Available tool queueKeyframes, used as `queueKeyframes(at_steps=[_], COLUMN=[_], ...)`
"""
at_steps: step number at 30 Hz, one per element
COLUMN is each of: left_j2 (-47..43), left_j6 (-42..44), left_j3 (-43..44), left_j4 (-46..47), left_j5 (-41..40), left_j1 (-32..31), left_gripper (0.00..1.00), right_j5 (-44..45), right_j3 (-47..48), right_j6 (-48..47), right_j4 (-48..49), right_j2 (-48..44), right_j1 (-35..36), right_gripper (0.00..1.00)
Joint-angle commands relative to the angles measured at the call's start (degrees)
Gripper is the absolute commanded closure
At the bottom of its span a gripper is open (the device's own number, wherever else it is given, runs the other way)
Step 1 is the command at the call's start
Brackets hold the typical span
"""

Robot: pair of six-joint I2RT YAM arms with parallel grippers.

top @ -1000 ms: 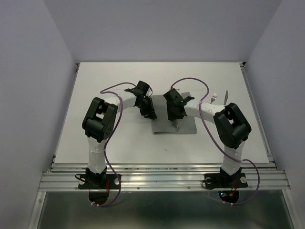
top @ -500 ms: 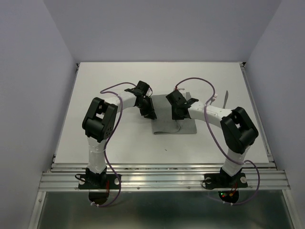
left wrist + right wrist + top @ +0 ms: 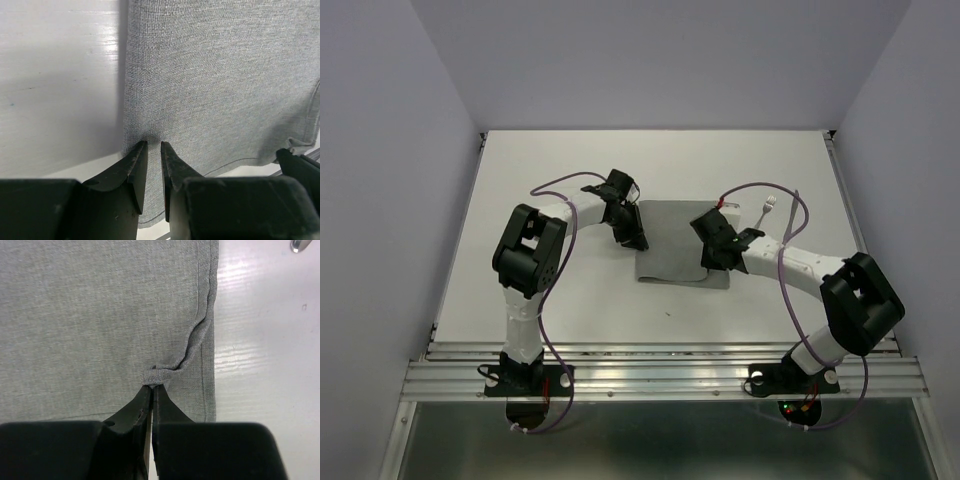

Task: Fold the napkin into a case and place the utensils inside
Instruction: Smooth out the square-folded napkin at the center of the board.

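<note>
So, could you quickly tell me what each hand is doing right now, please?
Left hand: closed on the left edge of the thin grey cloth napkin.
Right hand: closed, pinching the napkin's right edge.

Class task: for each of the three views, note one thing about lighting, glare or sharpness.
Top external: even, soft light, faint shadows under the arms. Left wrist: glare streaks on the table, a dark shadow along the napkin edge, fairly sharp fingers. Right wrist: sharp weave, white table glare, a bright glint off a utensil at the top edge.
</note>
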Motion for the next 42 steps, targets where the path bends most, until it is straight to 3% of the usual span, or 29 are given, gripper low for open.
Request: queueKeyframes(at_steps=[1,7,8,12,15,22,26,32,37,42], left_j2=[-3.68,-9.91,-10.62,-14.31,-15.63,-15.11,-13.88,-11.95,-11.24,-11.85], left_j6=[2.85,5.66,5.84,6.28,6.28,5.31,5.14,4.17,4.17,5.13], left_j3=[0.49,-3.72,-5.38,-9.61,-11.10,-13.83,-14.19,-14.98,-14.80,-14.62], left_j4=[-3.02,-7.05,-7.59,-8.38,-8.73,-5.31,-4.17,-1.71,-0.21,-0.30], left_j5=[-1.19,-4.79,-5.23,-6.03,-6.03,-2.51,-2.51,-3.13,-0.93,2.05], left_j1=[0.37,0.28,0.11,-1.03,-2.79,-4.73,-4.82,-4.82,-4.82,-4.64], left_gripper=[0.70,0.63,0.50,0.35,0.30,0.30,0.34,0.55,0.98,1.00], right_j5=[-0.21,-1.53,-1.53,-2.14,-2.58,-3.55,-3.37,-3.46,-3.37,-3.46], right_j3=[-2.56,-4.32,-4.32,-3.88,-3.53,-3.00,-3.35,-3.97,-4.15,-3.27], right_j6=[4.87,6.72,6.63,6.28,6.11,5.49,5.40,5.49,5.31,4.87], right_j4=[2.69,4.53,4.71,4.89,5.24,5.59,5.50,5.50,5.33,4.36], right_j2=[-1.76,-2.20,-1.94,-1.24,-0.80,0.17,-0.27,-0.97,-2.64,-5.10], right_j1=[0.39,0.39,0.39,0.39,0.39,0.39,0.39,0.39,0.39,0.39], right_gripper=[0.99,0.99,0.99,0.99,0.99,0.99,0.99,0.99,0.99,0.98])
